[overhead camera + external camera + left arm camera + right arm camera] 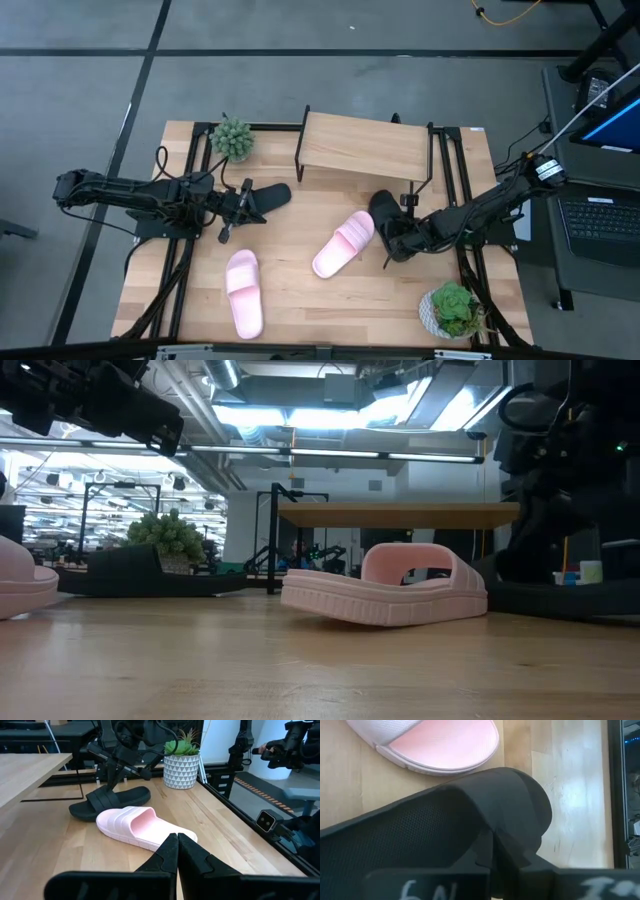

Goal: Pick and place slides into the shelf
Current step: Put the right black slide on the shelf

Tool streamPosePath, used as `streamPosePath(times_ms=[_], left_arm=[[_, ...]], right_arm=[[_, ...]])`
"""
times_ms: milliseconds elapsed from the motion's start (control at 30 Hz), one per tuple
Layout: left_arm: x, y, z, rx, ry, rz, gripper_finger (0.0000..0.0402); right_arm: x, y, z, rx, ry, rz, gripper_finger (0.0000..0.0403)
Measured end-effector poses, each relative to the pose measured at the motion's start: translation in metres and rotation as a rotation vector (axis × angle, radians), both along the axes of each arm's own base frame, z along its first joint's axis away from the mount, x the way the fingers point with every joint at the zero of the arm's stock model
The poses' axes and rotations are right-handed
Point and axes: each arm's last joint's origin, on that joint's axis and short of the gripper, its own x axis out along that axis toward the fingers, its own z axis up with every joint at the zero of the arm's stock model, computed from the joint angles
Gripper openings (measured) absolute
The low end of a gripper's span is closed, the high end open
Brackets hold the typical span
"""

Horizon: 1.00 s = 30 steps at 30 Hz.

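The shelf (pixel 360 146) stands at the table's far side. A black slide (pixel 384 210) lies on its sole in front of the shelf's right end, and my right gripper (pixel 393 240) is shut on it. A pink slide (pixel 343 243) lies just left of it, and a second pink slide (pixel 243 292) lies near the front edge. Another black slide (pixel 272 194) lies left of the shelf. My left gripper (pixel 249 200) hangs shut above the table beside that slide's left end and holds nothing. My right gripper pinches the strap (pixel 470 820) of the black slide at its edge, between its two fingers. The fingers (pixel 108 782) slant down from the table's right side. The slide rests flat on the table, toe (pixel 525 795) pointing away from the gripper.
A small green plant (pixel 232 138) stands at the far left by the shelf. A potted succulent in a white patterned pot (pixel 450 310) stands at the near right corner. Black frame rails run along both table sides. Bare wood lies between the two pink slides.
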Motion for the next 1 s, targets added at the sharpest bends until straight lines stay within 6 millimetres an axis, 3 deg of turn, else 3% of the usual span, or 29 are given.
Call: streamPosePath(times_ms=[333, 633, 1000], left_arm=[[0.000, 0.000, 0.000, 0.000, 0.000, 0.000, 0.0000], [0.000, 0.001, 0.000, 0.005, 0.000, 0.029, 0.0000], [0.000, 0.001, 0.000, 0.005, 0.000, 0.029, 0.0000]], right_arm=[[0.000, 0.000, 0.004, -0.003, 0.019, -0.004, 0.0002], [0.007, 0.010, 0.040, 0.024, 0.025, -0.031, 0.0002], [0.019, 0.032, 0.079, 0.065, -0.124, 0.013, 0.0002]])
